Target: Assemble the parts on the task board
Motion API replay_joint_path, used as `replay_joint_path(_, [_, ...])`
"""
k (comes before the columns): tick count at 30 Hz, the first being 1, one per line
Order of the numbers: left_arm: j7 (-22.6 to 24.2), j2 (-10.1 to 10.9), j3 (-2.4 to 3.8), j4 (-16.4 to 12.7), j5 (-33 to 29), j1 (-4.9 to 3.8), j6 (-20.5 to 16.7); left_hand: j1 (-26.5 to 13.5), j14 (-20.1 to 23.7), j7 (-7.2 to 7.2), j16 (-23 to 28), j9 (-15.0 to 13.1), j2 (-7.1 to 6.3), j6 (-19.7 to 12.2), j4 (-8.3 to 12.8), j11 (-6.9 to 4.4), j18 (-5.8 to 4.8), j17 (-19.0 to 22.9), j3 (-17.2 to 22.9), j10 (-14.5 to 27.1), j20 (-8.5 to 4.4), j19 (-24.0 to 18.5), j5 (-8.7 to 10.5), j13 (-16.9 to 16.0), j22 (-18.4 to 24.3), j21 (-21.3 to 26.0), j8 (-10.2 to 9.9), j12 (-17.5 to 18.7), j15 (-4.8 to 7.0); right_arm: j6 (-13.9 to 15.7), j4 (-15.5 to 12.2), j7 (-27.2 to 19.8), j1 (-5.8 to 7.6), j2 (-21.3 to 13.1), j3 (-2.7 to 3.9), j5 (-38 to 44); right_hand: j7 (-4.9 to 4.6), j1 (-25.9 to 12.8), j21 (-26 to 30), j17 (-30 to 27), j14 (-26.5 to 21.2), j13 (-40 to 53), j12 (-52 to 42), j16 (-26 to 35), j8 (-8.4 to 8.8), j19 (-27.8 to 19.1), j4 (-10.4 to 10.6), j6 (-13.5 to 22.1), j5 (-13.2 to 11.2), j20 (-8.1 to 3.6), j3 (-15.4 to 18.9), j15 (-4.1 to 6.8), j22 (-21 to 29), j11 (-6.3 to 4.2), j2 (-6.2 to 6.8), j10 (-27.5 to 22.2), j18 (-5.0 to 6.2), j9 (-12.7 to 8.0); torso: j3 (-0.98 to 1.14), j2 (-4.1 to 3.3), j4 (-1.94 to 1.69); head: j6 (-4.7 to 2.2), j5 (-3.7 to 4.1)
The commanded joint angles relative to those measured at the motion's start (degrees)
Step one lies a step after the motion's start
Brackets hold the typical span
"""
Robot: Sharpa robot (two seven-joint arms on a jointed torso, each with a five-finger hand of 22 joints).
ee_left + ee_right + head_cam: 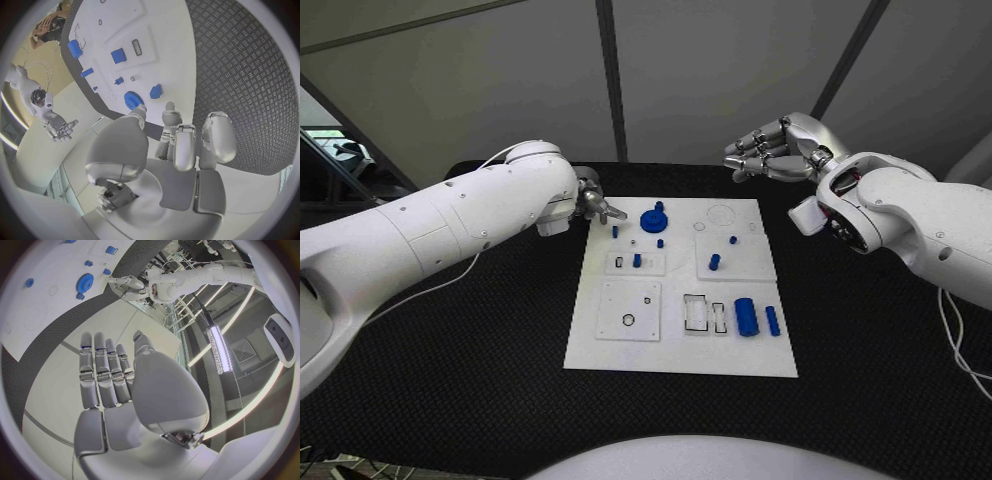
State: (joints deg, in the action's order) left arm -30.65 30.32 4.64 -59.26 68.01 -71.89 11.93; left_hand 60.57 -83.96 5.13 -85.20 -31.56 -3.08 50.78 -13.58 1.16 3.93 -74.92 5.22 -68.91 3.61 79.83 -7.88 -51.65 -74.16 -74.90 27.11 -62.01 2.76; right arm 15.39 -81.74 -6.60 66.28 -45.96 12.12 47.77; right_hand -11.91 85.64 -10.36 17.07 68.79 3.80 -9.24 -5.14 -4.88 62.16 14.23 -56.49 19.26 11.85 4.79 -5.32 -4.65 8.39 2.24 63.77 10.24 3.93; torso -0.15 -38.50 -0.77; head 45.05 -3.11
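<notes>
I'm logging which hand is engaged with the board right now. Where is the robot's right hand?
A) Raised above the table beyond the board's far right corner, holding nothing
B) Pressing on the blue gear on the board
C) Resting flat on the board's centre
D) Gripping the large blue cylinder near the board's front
A: the right hand hangs past the far right corner of the task board, and its wrist view shows its fingers bare.

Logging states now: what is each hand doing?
Left hand: open, holding nothing.
Right hand: open, holding nothing.
</notes>
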Motion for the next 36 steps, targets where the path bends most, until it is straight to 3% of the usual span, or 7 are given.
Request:
replay_joint_path(1, [0.30, -0.43, -0.05, 0.64, 0.71, 0.10, 2.29, 0.40, -3.88, 0.20, 0.15, 0.06, 0.04, 0.36, -0.02, -0.03, 0.46, -9.36, -0.23, 0.46, 0.27, -0.04, 0.00, 0.04, -0.06, 0.32, -0.37, 0.17, -0.37, -0.31, -0.10, -0.36, 0.08, 0.03, 0.03, 0.06, -0.19, -0.41, 0.19, -0.06, -0.05, -0.06, -0.38, 0.31, 0.24, 0.39, -0.03, 0.04, 0.37, -0.08, 0.37, -0.20, 0.07, 0.02, -0.09, -0.37, 0.27, 0.09, -0.04, 0.00, -0.02, 0.15, -0.02])
replay_joint_path(6, [0.33, -0.61, -0.09, 0.75, 0.73, 0.21, 2.29, 0.49, -3.90, 0.19, 0.11, 0.25, 0.16, 0.52, -0.19, -0.03, 0.45, -9.41, -0.59, 0.46, 0.29, 0.01, -0.01, 0.04, -0.15, 0.28, -0.48, 0.10, -0.38, -0.32, -0.09, -0.35, 0.08, 0.04, 0.03, 0.06, -0.17, -0.38, 0.25, -0.09, -0.03, -0.05, -0.42, 0.32, 0.22, 0.44, -0.03, 0.03, 0.52, -0.08, 0.37, -0.19, 0.11, 0.01, -0.20, -0.39, 0.27, 0.10, 0.06, 0.05, -0.05, 0.23, -0.06])
replay_joint_path(26, [0.41, -0.45, -0.11, -0.39, 0.78, 0.30, 3.09, 1.83, -4.03, -0.19, -0.14, 0.86, 0.95, 2.06, -0.55, -0.32, 0.39, -9.67, -2.08, 0.13, 0.20, 0.26, -0.10, -0.15, -0.60, 0.05, -0.34, -0.42, -0.19, -0.54, 0.23, -0.31, 0.07, 0.35, 0.03, 0.06, -0.17, -0.38, 0.25, -0.09, -0.03, -0.05, -0.42, 0.32, 0.22, 0.44, -0.03, 0.03, 0.52, -0.08, 0.37, -0.19, 0.11, 0.01, -0.20, -0.39, 0.27, 0.10, 0.03, 0.04, -0.14, 0.49, -0.01])
replay_joint_path(28, [0.44, -0.49, -0.11, -0.39, 0.78, 0.30, 3.15, 2.49, -4.94, -0.30, -2.18, 1.05, 1.25, 2.37, -0.60, -0.42, 0.39, -11.98, -2.69, 0.15, 0.10, 0.28, -0.10, -0.06, -0.67, 0.08, -0.28, -0.47, -0.09, -0.58, 0.25, -0.30, 0.07, 0.40, 0.03, 0.06, -0.17, -0.38, 0.25, -0.09, -0.03, -0.05, -0.42, 0.32, 0.22, 0.44, -0.03, 0.03, 0.52, -0.08, 0.37, -0.19, 0.11, 0.01, -0.20, -0.39, 0.27, 0.10, 0.03, 0.06, -0.11, 0.46, -0.06])
replay_joint_path(36, [0.48, -0.53, -0.11, -0.39, 0.78, 0.32, 3.44, 3.68, -5.13, -0.47, -2.66, 1.21, 1.89, 2.88, -0.49, -0.56, 0.36, -12.49, -3.31, 0.03, 0.01, 0.35, -0.17, -0.10, -0.86, 0.05, -0.04, -0.67, 0.01, -0.70, 0.30, -0.22, 0.07, 0.43, 0.03, 0.06, -0.17, -0.38, 0.25, -0.09, -0.03, -0.05, -0.42, 0.32, 0.22, 0.44, -0.03, 0.03, 0.52, -0.08, 0.37, -0.19, 0.11, 0.01, -0.20, -0.39, 0.27, 0.10, 0.05, 0.06, -0.03, 0.52, -0.03])
